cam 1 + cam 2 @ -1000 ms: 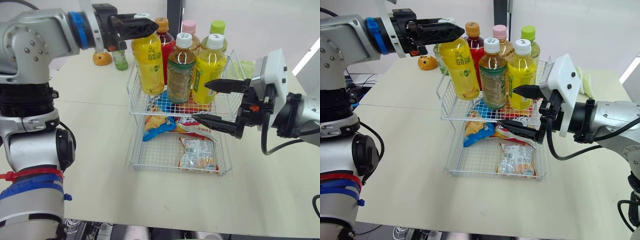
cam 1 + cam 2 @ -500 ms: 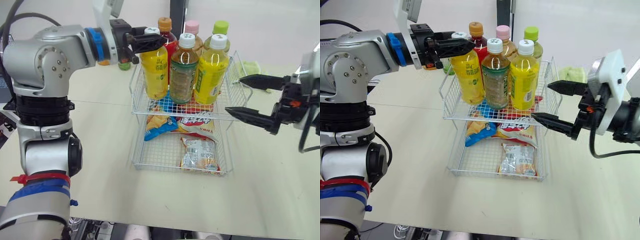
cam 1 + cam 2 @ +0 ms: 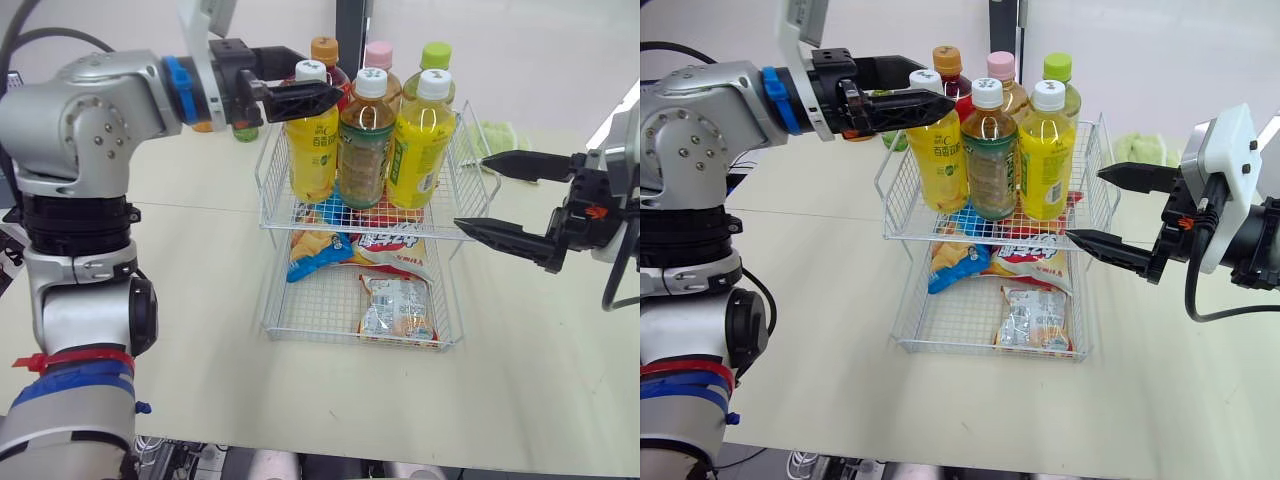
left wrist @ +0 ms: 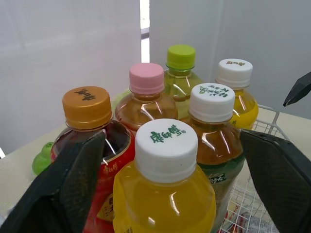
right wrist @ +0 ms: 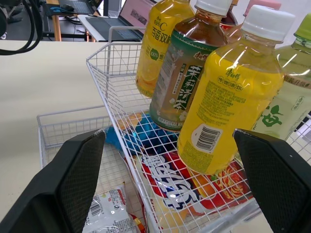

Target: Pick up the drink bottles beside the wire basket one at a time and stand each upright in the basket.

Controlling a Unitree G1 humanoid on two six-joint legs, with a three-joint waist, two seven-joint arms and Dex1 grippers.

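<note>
The yellow bottle [image 3: 312,150] stands straight up in the top shelf of the wire basket [image 3: 268,190], at the shelf's near left corner, in the upper middle of the head view. Its long way runs up and down. The left gripper [image 3: 323,75] reaches in flat from the upper left of the frame. Its fingers [image 4: 77,179] are wide open, one on each side of the white cap [image 4: 166,148], and they do not squeeze it. So I think the bottle is let go, and the next move is to pull that gripper back toward the left, not sideways, or a finger could tip the bottle into the brown tea bottle [image 3: 365,150] just beside it. The right gripper [image 3: 470,192] hangs at the right of the frame, near the basket's right side, open and holding nothing. A small green thing [image 4: 41,160] lies behind the left arm; I cannot tell if it is a bottle. The left arm is nearer to it.
</note>
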